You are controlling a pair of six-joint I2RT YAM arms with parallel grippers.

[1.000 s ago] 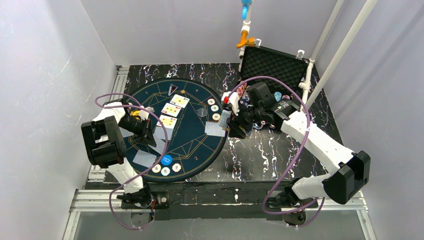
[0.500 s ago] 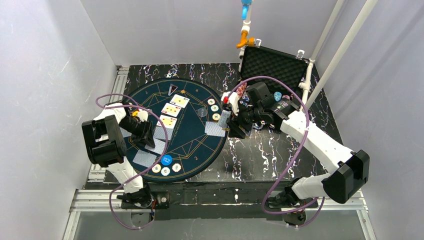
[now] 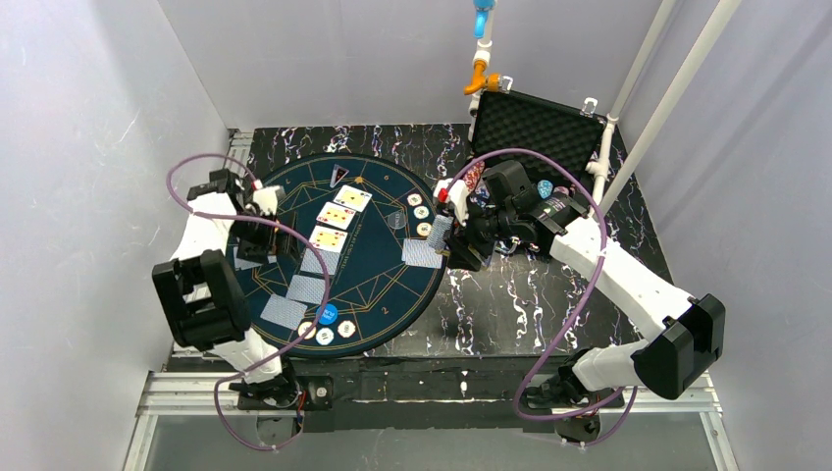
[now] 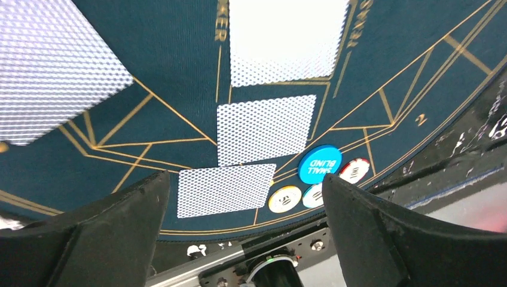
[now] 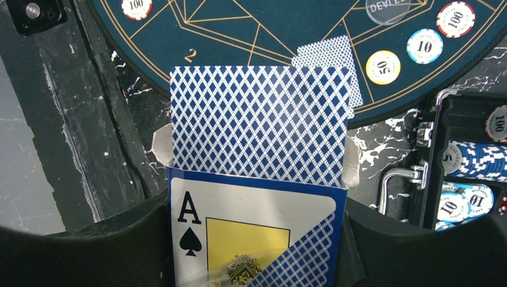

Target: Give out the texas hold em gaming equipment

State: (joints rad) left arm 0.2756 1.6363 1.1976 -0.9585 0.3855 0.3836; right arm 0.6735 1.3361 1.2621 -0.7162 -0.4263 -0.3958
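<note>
When I look down from above, the left gripper [image 3: 263, 238] hangs over the left edge of the round blue mat [image 3: 378, 270], its jaws spread and gripping nothing. Three face-up cards [image 3: 337, 216] run in a line across the mat's middle. Three face-down cards [image 3: 304, 287] trail from them toward the near-left edge, where the blue small-blind disc [image 3: 327, 314] and three poker chips [image 3: 325, 337] sit. At the mat's right edge the right gripper [image 3: 459, 247] is clamped on a card box [image 3: 442, 232], just beside a lone face-down card [image 3: 422, 252]. Three more chips [image 3: 421, 212] line that edge. The open black case [image 3: 535, 123] stands at the table's far right corner.

Seen from the left wrist, the two black fingers [image 4: 89, 239] stand wide apart with only mat and cards below them. The small-blind disc lies just beside the corner of the middle face-down card, with the yellow, pale blue and red chips curving along the mat's edge under it. Another face-down card [image 4: 54, 66] lies well apart at the upper left.

Seen from the right wrist, the fingers [image 5: 412, 251] press both sides of the card box, which shows an ace of spades. The deck [image 5: 260, 119] of blue-diamond backs stands up out of its open top. Beyond it lie the lone card, the edge chips and a clear dealer button [image 5: 388, 7]. At the right, the case holds rows of stacked chips [image 5: 478, 160].
</note>
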